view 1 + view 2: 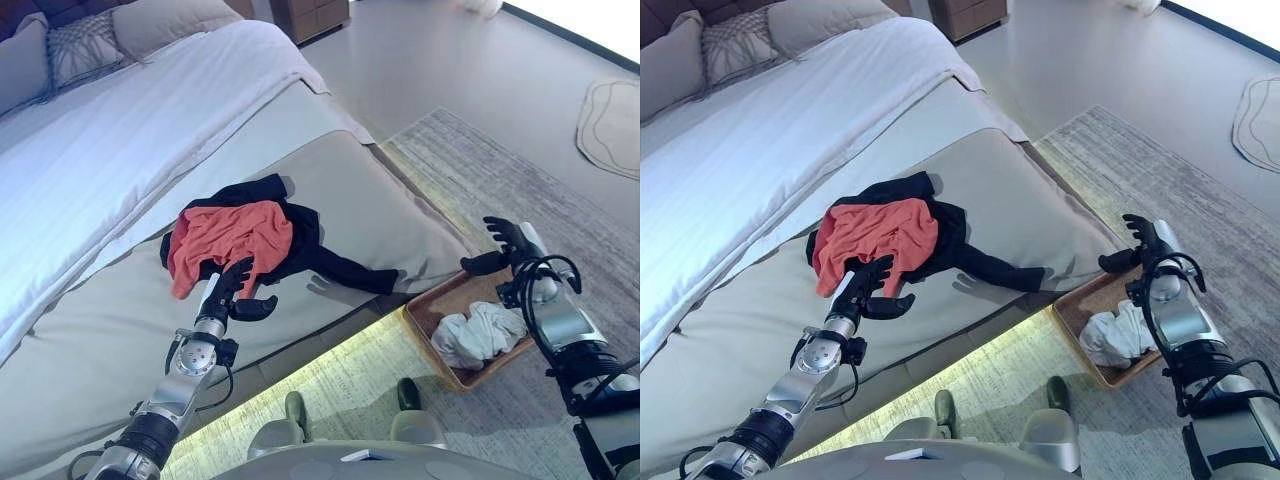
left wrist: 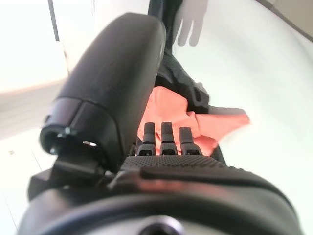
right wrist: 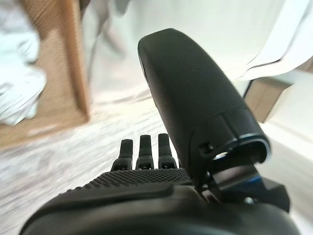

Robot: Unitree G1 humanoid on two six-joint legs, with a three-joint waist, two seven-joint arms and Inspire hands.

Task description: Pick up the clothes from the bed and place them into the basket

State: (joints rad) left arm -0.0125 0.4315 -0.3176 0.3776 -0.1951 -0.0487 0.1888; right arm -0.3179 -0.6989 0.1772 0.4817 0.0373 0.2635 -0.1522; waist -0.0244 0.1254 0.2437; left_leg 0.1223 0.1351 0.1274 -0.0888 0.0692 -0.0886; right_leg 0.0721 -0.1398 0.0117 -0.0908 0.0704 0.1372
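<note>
Your clothes are still sitting on the bed, one piece already in the basket.

You're looking at an orange shirt lying on top of a black garment on the beige bed cover. Your left hand is hovering right at the shirt's lower edge, fingers straight and apart, gripping nothing. Your right hand is hanging open over the wicker basket on the rug, with a white cloth inside it.

A bedroom — made bed, pillows, rug.
</note>
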